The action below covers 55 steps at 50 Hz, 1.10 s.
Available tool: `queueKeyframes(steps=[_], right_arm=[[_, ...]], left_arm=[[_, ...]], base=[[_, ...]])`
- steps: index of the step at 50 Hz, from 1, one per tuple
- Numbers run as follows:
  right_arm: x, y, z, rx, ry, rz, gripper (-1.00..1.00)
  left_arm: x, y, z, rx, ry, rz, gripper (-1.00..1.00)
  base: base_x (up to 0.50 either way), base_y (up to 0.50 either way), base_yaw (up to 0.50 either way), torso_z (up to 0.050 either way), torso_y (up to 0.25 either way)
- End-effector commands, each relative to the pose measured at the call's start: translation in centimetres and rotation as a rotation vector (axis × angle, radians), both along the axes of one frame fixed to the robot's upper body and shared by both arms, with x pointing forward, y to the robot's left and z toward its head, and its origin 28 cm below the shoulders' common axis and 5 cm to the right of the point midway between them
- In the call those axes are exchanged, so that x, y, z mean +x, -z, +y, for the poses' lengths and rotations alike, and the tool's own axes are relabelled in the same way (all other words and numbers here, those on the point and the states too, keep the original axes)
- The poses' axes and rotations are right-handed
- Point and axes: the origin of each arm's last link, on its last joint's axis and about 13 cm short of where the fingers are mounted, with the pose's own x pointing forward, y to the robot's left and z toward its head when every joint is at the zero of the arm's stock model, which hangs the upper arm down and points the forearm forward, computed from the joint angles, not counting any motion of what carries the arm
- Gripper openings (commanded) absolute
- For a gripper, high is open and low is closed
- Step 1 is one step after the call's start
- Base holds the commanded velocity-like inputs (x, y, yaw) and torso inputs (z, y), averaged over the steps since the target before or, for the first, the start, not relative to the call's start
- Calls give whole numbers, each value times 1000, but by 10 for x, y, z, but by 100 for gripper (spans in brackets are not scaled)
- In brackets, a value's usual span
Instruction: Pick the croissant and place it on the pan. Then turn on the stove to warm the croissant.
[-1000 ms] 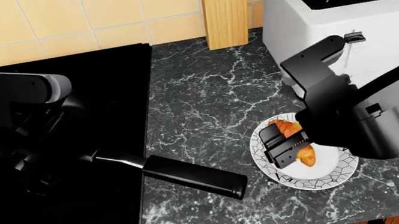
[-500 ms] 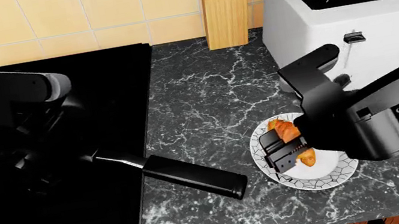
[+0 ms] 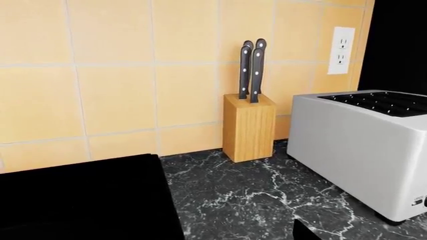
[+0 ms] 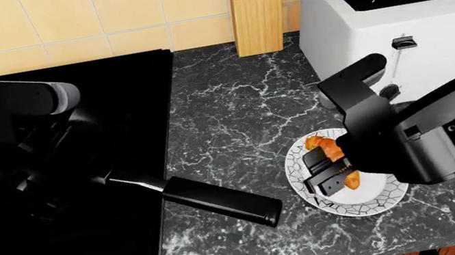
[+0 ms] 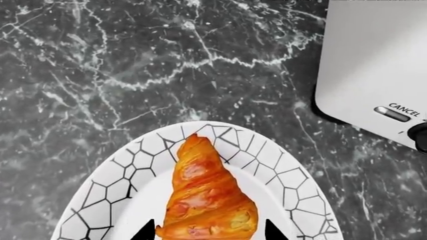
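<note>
toaster (image 5: 373, 65) button reads "cancel" | croissant (image 5: 207, 200) on plate (image 5: 287, 190)

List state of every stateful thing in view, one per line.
croissant: lying on the plate, between the open fingers
plate: flat on the counter
right gripper: open, straddling the croissant
pan: on the stove, empty as far as visible
toaster: slots empty
knife block: upright, knives in
left gripper: hard to make out against the dark stove

croissant (image 4: 331, 151) on plate (image 4: 377, 194) | toaster (image 4: 412, 13) behind | pan (image 4: 212, 199) left
</note>
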Motion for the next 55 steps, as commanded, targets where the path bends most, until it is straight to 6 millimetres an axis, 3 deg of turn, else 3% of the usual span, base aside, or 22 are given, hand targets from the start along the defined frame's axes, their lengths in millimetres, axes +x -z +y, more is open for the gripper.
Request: queueKeyframes(steps=[1, 30, 55], right_arm=[[0, 0, 0, -10, 0, -10, -100], [-4, -15, -2, -16, 5, -101, -100], [-22, -31, 0, 62, -38, -266, -100]], left_arm=[[0, 1, 1, 2, -3, 1, 100], [1, 3, 0, 3, 0, 11, 100], [-2, 2, -1, -1, -3, 3, 100]], base=[[0, 0, 0, 0, 0], [0, 0, 0, 0, 0], [0, 0, 0, 0, 0]])
